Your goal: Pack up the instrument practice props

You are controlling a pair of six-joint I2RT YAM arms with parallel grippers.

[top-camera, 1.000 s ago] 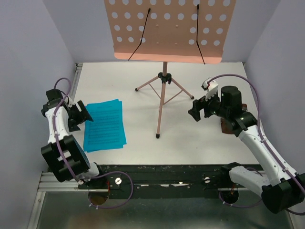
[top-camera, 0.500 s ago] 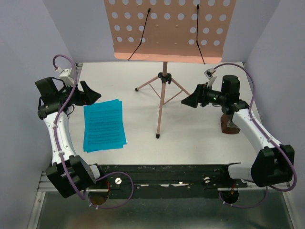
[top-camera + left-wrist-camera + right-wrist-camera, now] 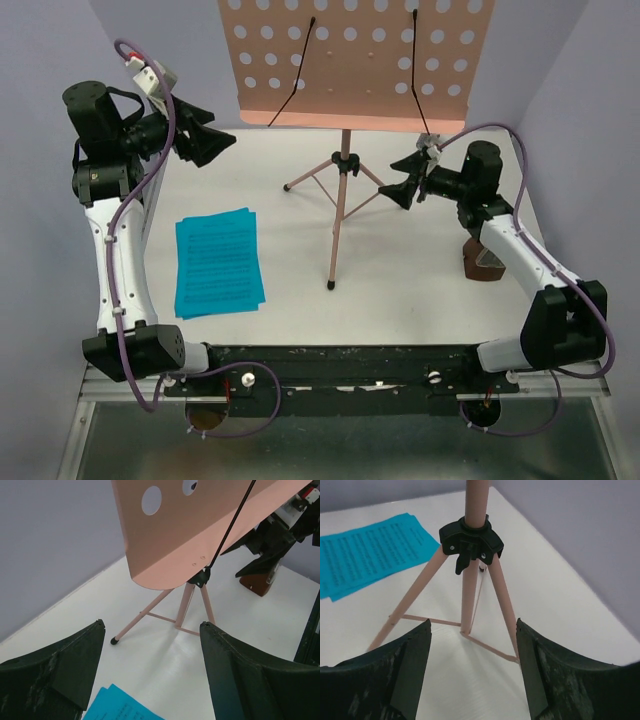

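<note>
Two claws are released and empty: the left claw (image 3: 205, 140) is raised beside the music stand (image 3: 340, 215), and the right claw (image 3: 400, 185) faces its hub (image 3: 470, 540). We judge that gripping the stand, upright mid-desk (image 3: 420, 290), comes next, which calls for centring the pole between the jaws. The music sheets (image 3: 218, 262) lie well clear to the left. The metronome (image 3: 483, 262) sits close under the right arm.

The left gripper (image 3: 151, 627) shows as two dark, scuffed fingers (image 3: 60, 670) at the bottom corners, its jaws spread wide apart above the white worktop (image 3: 165, 665). Past them stands the salmon-pink music stand (image 3: 200, 535): its hole-dotted desk fills the top, a thin black wire arm crosses it, and its tripod legs (image 3: 187, 602) splay onto the worktop. A corner of the blue music sheets (image 3: 120, 707) shows at the bottom edge. At upper right, the black right gripper (image 3: 235, 564) hangs beside the desk's edge, the brown metronome (image 3: 257, 585) below it.
</note>
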